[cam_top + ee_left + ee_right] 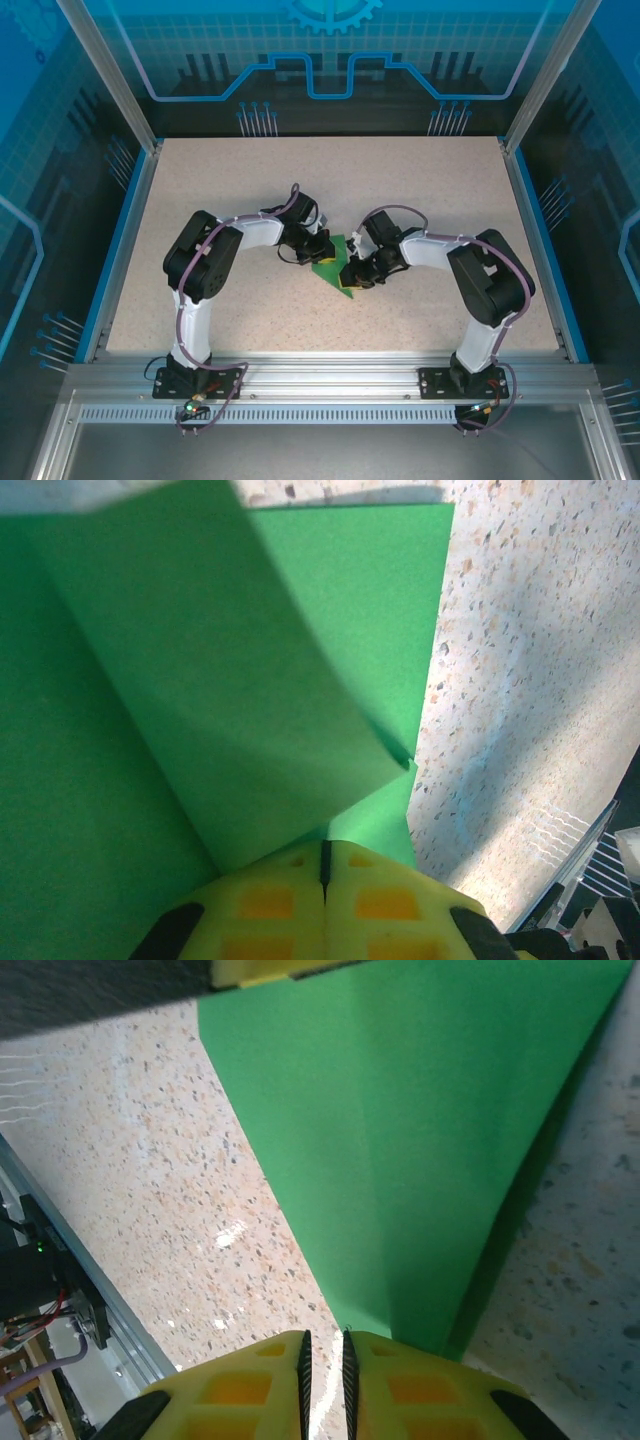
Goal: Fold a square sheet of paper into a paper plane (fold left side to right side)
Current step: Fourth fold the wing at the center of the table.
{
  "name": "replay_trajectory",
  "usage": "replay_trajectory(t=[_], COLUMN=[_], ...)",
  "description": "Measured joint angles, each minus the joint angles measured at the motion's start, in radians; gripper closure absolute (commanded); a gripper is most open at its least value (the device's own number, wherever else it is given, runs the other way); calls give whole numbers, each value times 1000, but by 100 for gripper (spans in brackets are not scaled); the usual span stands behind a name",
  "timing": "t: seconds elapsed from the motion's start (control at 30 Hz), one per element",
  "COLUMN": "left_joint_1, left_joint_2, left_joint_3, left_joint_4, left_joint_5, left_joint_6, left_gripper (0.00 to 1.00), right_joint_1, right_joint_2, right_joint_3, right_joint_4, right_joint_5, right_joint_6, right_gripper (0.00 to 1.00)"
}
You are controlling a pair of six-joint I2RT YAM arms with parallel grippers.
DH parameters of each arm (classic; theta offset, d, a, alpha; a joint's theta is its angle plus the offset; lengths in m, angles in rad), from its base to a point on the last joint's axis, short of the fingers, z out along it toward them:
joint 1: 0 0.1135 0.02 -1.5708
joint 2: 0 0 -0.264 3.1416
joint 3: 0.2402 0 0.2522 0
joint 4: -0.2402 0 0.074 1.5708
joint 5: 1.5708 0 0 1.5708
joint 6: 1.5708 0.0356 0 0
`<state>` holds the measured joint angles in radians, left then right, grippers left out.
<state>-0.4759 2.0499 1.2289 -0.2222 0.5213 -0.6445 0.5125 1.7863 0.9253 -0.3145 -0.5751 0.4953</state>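
Observation:
The green sheet of paper (pixel 335 268) lies folded at the middle of the table, between the two grippers. In the left wrist view the sheet of paper (pixel 220 700) shows a folded flap raised over a flat layer. My left gripper (pixel 325 865) is shut, its yellow fingertips at the flap's lower edge; whether it pinches a layer I cannot tell. In the right wrist view the sheet of paper (pixel 420 1140) tapers to a point beside my right gripper (pixel 325 1360). Its jaws stand a narrow gap apart, with bare table between them. From above, the left gripper (pixel 318 250) and the right gripper (pixel 352 275) flank the paper.
The speckled beige table (pixel 420 190) has blue raised side edges (pixel 537 230) and an aluminium rail (pixel 330 375) along the front. One of the left gripper's yellow fingers (pixel 270 970) sits at the top of the right wrist view, on the paper's far end.

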Motion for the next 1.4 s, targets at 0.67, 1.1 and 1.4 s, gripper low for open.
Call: replay_trajectory(t=[0.67,1.1,1.4], left_joint_1=[0,2,2], left_joint_2=[0,0,0], left_joint_3=[0,0,-2], left_joint_4=[0,-3,-19], left_joint_5=[0,1,25], left_joint_6=[0,0,-2], left_gripper=[100,100,100], right_joint_1=[13,13,13], right_joint_2=[13,12,-27], right_joint_3=[-4,-26,-79], right_joint_4=[-29,-40,-33], right_joint_5=[24,21,20], right_joint_6=[-22,-33,-42], right_gripper=[82,82,85])
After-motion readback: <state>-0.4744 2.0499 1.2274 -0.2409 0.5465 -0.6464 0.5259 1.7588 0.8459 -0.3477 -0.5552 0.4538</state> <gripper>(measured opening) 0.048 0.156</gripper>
